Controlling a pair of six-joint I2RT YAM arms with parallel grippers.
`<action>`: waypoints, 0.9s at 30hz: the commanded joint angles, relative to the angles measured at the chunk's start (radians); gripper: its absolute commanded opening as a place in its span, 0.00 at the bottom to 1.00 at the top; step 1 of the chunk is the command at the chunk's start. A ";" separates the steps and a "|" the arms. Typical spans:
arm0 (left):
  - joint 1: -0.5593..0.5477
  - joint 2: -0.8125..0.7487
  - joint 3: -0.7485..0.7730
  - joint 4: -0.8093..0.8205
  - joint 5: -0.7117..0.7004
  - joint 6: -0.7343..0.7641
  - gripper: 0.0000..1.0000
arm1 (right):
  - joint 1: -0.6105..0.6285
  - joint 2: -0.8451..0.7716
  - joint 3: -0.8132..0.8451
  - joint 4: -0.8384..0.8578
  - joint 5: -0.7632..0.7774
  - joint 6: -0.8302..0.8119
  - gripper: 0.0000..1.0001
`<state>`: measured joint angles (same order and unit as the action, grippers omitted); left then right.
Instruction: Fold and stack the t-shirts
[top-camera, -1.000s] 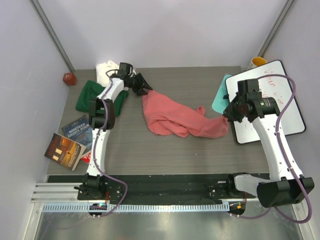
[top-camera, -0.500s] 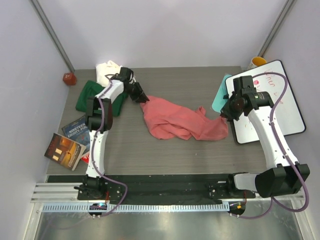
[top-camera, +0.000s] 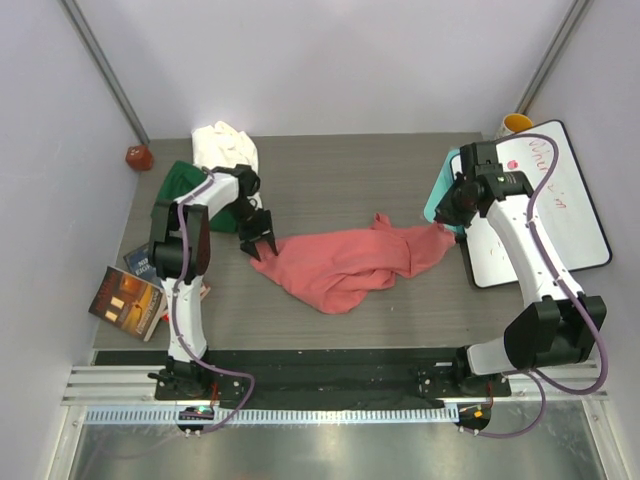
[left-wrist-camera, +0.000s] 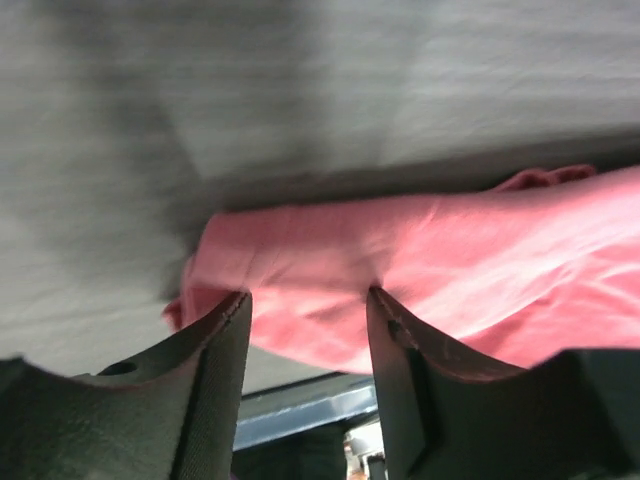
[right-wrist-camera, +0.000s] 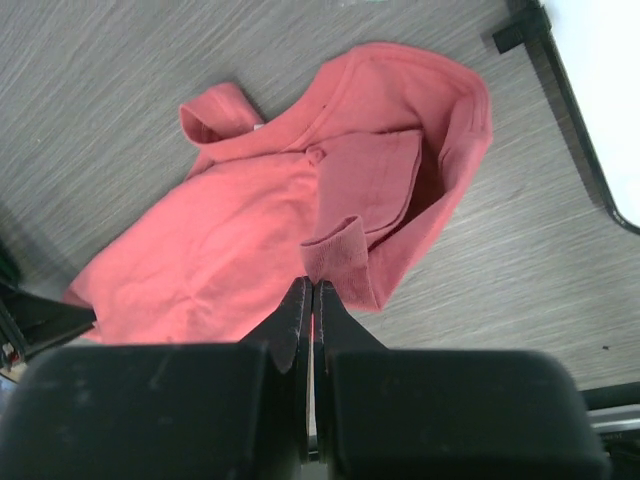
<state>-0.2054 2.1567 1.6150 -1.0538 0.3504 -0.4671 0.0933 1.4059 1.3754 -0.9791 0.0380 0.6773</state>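
A grey wood-grain table (top-camera: 400, 170) fills the overhead view, with a white marker board (top-camera: 560, 225) leaning over its edge at 3 o'clock. The salmon-pink t-shirt (top-camera: 340, 265) lies crumpled and unfolded across the middle of the table. It is stretched from about 8 o'clock, beside the left arm, up to 2 o'clock, beside the right arm.

At the 10 o'clock corner the dark green t-shirt (top-camera: 178, 186) sits in a heap. The cream-white t-shirt (top-camera: 226, 146) is bunched just beyond it at 11 o'clock, and the two are touching. Two glossy books (top-camera: 130, 298) rest on the table's left side at 8 o'clock.

The left gripper (left-wrist-camera: 308, 300) hangs low at the pink shirt's 8 o'clock end with its jaws apart. Pink cloth shows through the gap, but neither finger visibly presses it.

The right gripper (right-wrist-camera: 312, 285) has its jaws together, pinched on a ribbed edge (right-wrist-camera: 338, 262) of the salmon-pink t-shirt at its 2 o'clock end, near the board. From there the cloth drapes down to the tabletop.

A small red object (top-camera: 138, 156) sits off the table at 10 o'clock, and a yellow cup (top-camera: 516, 123) stands at 1 o'clock.
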 joint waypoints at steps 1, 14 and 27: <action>0.056 -0.061 0.023 -0.072 -0.033 0.038 0.52 | -0.036 0.014 0.070 0.046 0.007 -0.056 0.01; 0.066 -0.014 0.215 -0.130 -0.071 0.050 0.56 | -0.110 0.082 0.132 0.105 -0.064 -0.085 0.01; 0.060 0.018 0.083 -0.014 -0.067 0.028 0.55 | -0.147 0.084 0.125 0.106 -0.090 -0.094 0.01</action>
<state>-0.1383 2.1559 1.7054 -1.1210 0.2771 -0.4374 -0.0463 1.4944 1.4647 -0.9043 -0.0307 0.5961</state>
